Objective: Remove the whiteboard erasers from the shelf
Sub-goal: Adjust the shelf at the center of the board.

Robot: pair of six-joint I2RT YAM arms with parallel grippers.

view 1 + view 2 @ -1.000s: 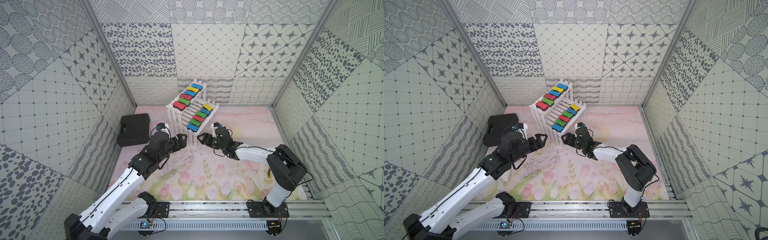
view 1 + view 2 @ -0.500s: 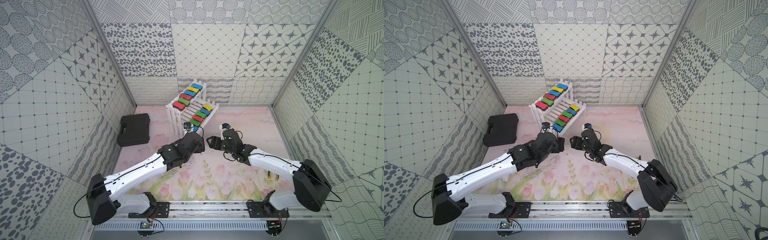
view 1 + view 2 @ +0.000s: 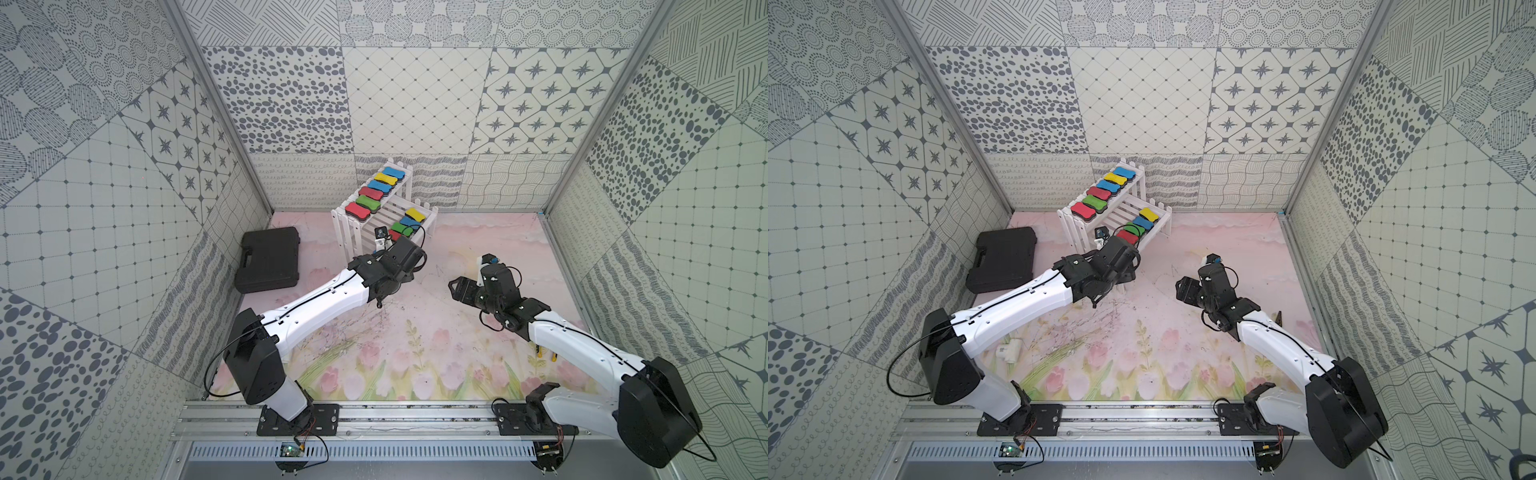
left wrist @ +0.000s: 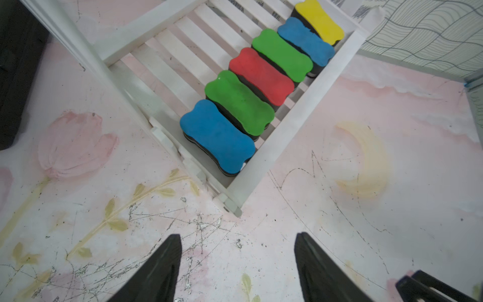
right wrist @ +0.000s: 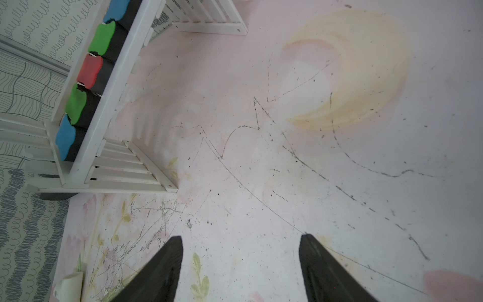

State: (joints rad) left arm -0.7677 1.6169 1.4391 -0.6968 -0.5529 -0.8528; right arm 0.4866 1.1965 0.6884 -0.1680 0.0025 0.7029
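At the centre of both top views lies a pink floral table (image 3: 415, 340), scuffed with dark pen marks and enclosed by walls (image 3: 415, 104) of grey-patterned tiles. The white shelf (image 4: 183, 60) is plain, with no print. The whiteboard erasers (image 4: 261, 75) sit in rows on both tiers. The left gripper (image 4: 237, 236), fingers apart and empty, hovers near the lower tier's end blue eraser (image 4: 217, 136). The right gripper (image 5: 240, 238), also apart and empty, hangs over bare table right of the shelf.

Left hand (image 4: 237, 235), right hand (image 5: 240, 236) spread, empty
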